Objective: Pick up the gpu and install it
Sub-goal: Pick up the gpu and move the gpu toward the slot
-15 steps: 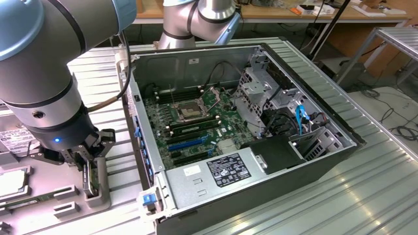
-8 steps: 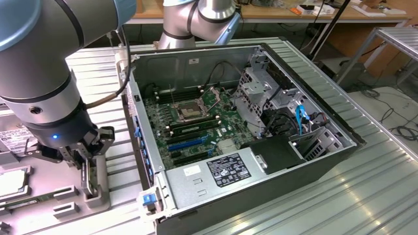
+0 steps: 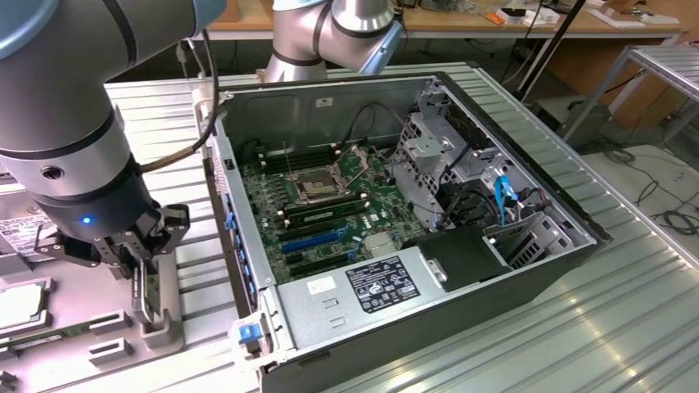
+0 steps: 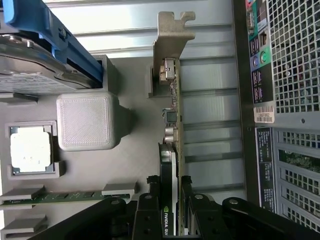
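The gpu [image 4: 173, 125] stands on edge in a slot of the grey holder tray [image 4: 130, 165], its silver end bracket [image 4: 172, 30] pointing away from the wrist. My gripper [image 4: 169, 200] straddles the card's near end, one black finger against each face, opening. In the exterior view the gripper [image 3: 140, 255] hangs over the tray at the exterior view's left, with the thin dark gpu [image 3: 141, 296] below its fingers. The open computer case [image 3: 513, 270] lies to the exterior view's right, its green motherboard [image 3: 327, 205] and blue expansion slots [image 3: 314, 240] exposed.
The tray also holds a processor chip [image 4: 30, 152], a hard drive in a blue carrier [image 4: 45, 55], a green memory stick [image 4: 50, 199] and a grey block [image 4: 86, 121]. The case's perforated back wall [image 4: 295, 55] stands close beside the card. A power supply [image 3: 377, 282] fills the case's near corner.
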Controlling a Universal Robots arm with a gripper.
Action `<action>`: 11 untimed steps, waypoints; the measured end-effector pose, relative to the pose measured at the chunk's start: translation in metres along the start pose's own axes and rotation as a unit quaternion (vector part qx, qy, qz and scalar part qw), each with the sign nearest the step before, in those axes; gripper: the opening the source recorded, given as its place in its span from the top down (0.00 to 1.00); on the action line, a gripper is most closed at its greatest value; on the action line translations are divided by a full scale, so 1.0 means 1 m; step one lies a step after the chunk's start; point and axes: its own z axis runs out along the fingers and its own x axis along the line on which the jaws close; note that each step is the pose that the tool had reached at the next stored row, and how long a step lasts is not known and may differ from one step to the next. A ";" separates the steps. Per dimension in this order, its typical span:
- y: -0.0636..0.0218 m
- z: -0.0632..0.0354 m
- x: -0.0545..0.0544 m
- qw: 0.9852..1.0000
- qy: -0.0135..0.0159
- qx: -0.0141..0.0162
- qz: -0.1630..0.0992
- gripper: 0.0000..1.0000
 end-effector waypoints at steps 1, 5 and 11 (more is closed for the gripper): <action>0.0001 -0.0014 0.000 1.000 0.000 0.000 0.000 0.73; 0.0003 -0.0063 0.000 1.000 0.001 0.000 0.000 0.73; 0.0008 -0.0163 0.000 1.000 0.002 0.000 0.000 0.73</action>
